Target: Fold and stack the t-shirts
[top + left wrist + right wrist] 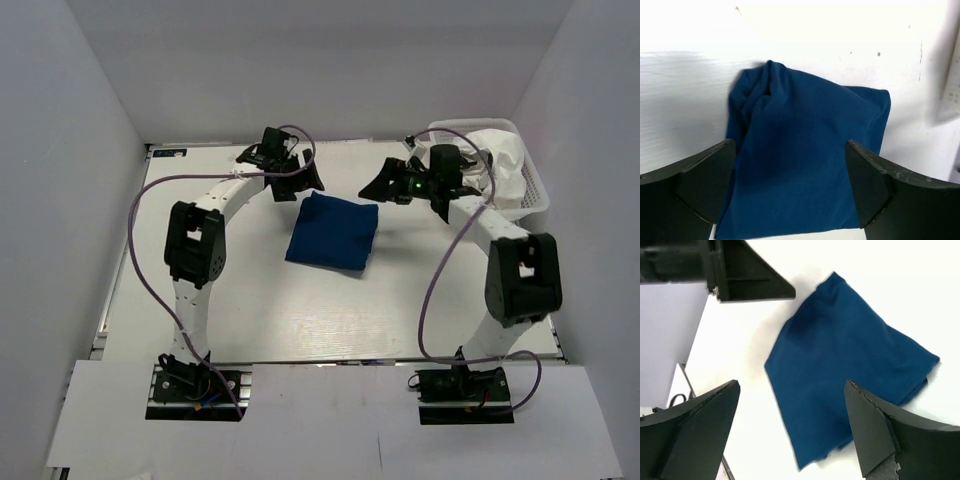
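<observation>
The navy blue t-shirt (333,231) lies folded into a small square on the table, its print hidden. It also shows in the left wrist view (800,165) and the right wrist view (850,365). My left gripper (296,183) is open and empty just above the shirt's far left corner. My right gripper (385,184) is open and empty above the table beside the shirt's far right corner. The white t-shirt (500,165) lies bunched in the basket at the far right.
The white lattice plastic basket (536,190) stands at the table's far right corner, behind my right arm. The white table (300,310) has walls on the left, the back and the right.
</observation>
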